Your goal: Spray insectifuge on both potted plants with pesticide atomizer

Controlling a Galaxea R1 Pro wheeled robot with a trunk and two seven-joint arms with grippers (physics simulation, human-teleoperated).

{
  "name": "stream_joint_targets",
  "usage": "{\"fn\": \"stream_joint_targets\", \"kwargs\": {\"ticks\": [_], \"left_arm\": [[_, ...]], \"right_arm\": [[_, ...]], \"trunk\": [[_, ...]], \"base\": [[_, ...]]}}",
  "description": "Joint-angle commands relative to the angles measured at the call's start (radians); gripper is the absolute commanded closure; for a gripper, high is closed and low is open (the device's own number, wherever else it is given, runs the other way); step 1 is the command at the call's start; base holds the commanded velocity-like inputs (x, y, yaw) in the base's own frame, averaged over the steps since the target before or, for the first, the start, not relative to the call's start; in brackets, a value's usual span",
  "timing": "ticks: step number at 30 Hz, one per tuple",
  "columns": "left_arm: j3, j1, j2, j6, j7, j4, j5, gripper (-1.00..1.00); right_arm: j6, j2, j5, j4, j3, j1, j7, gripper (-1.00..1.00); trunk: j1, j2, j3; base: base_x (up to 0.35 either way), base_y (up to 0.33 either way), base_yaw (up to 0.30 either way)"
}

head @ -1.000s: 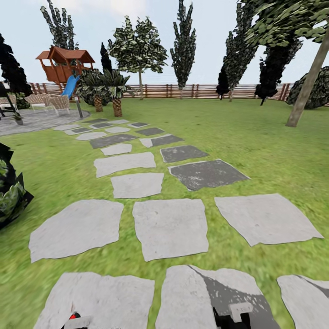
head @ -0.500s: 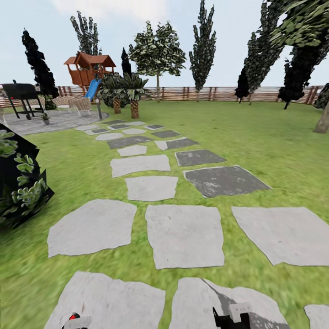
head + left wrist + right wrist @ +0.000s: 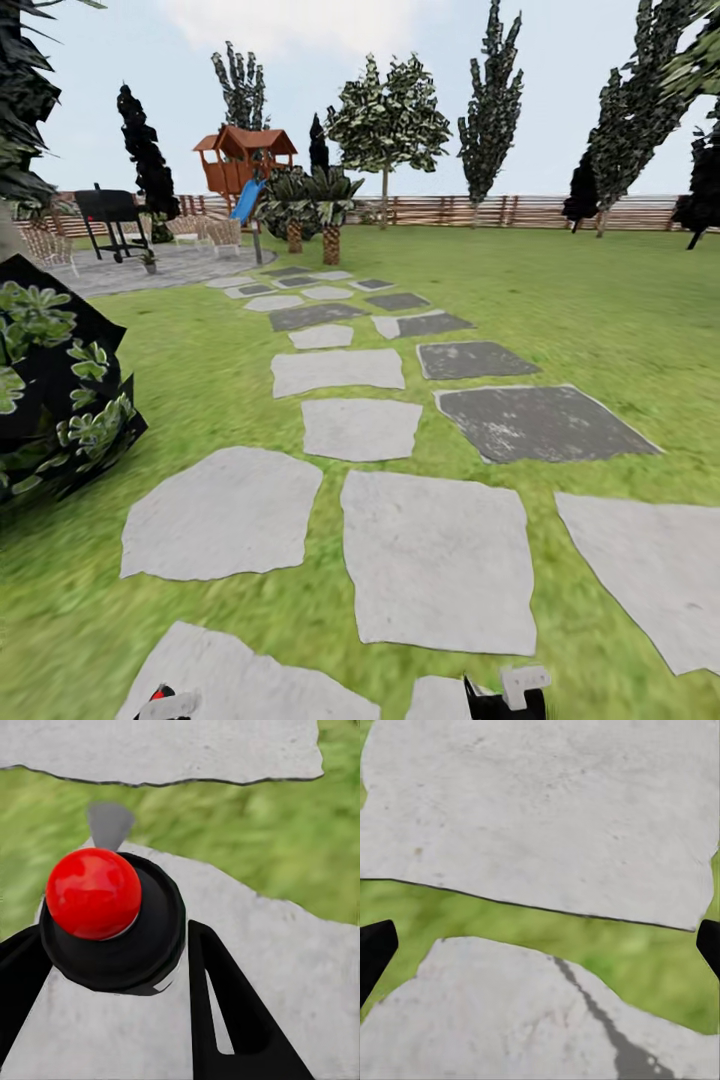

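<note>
Stepping stones (image 3: pixel 437 555) cross open lawn (image 3: pixel 600 310) toward patio (image 3: pixel 165 268).

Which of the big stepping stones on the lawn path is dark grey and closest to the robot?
The dark stone right of the path's middle. The stones beside and before it are pale; the other dark ones lie farther up the path.

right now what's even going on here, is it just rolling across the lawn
The robot is out on the lawn on a stepping-stone path that leads toward the paved patio with the black grill. Its left gripper holds the pesticide atomizer, red top up, between its fingers. The right gripper is open and empty over the stones. A small potted plant stands far off on the patio, so no spraying yet.
</note>
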Motion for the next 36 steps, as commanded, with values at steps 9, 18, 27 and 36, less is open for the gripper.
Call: {"fn": "stream_joint_targets", "kwargs": {"ticks": [9, 18, 27, 36], "left_arm": [[-0.002, -0.001, 0.000, -0.003, 0.000, 0.001, 0.009, 1.00], [-0.001, -0.001, 0.001, -0.003, 0.000, 0.001, 0.008, 1.00], [-0.002, -0.001, 0.000, -0.003, 0.000, 0.001, 0.008, 1.00], [-0.002, -0.001, 0.000, -0.003, 0.000, 0.001, 0.008, 1.00]], "right_arm": [[-0.002, 0.001, 0.006, 0.015, 0.000, 0.000, 0.000, -1.00], [-0.002, -0.003, 0.007, 0.017, -0.001, 0.000, 0.001, -1.00], [-0.004, -0.008, 0.007, 0.017, 0.000, 0.000, 0.002, -1.00], [-0.003, -0.008, 0.008, 0.018, 0.000, 0.000, 0.003, -1.00]], "trunk": [[0.000, 0.000, 0.008], [0.000, 0.000, 0.011], [0.000, 0.000, 0.011], [0.000, 0.000, 0.011]], "base": [[0.340, -0.035, 0.225], [0.340, -0.001, 0.121], [0.340, 0.000, 0.004], [0.340, 0.000, 0.000]]}}
